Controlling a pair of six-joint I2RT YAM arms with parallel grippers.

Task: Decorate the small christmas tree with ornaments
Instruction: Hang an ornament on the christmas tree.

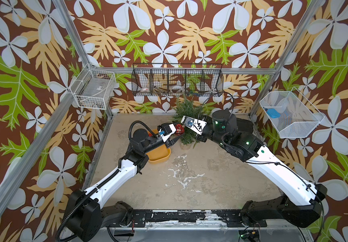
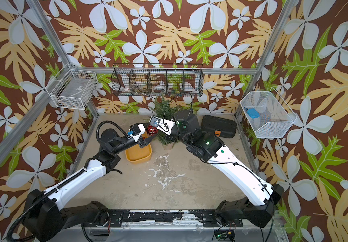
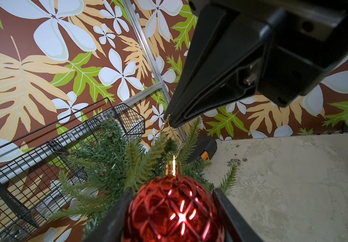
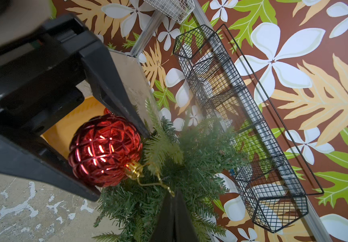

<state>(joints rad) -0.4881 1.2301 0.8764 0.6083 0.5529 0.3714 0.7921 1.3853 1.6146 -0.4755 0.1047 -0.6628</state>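
Note:
A red lattice ornament with a gold cap sits between the fingers of my left gripper, which is shut on it. It is held against the left side of the small christmas tree, a dark-green fir on a pale base at the back centre. My right gripper is shut, pinching the end of the ornament's gold string over the tree's branches. In both top views the ornament shows between the two wrists. A bit of another red ornament peeks out in the yellow tray.
The yellow tray lies under the left arm, left of the tree. A black case lies at the back right. A black wire basket hangs on the back wall above the tree. White wire baskets hang on the side walls.

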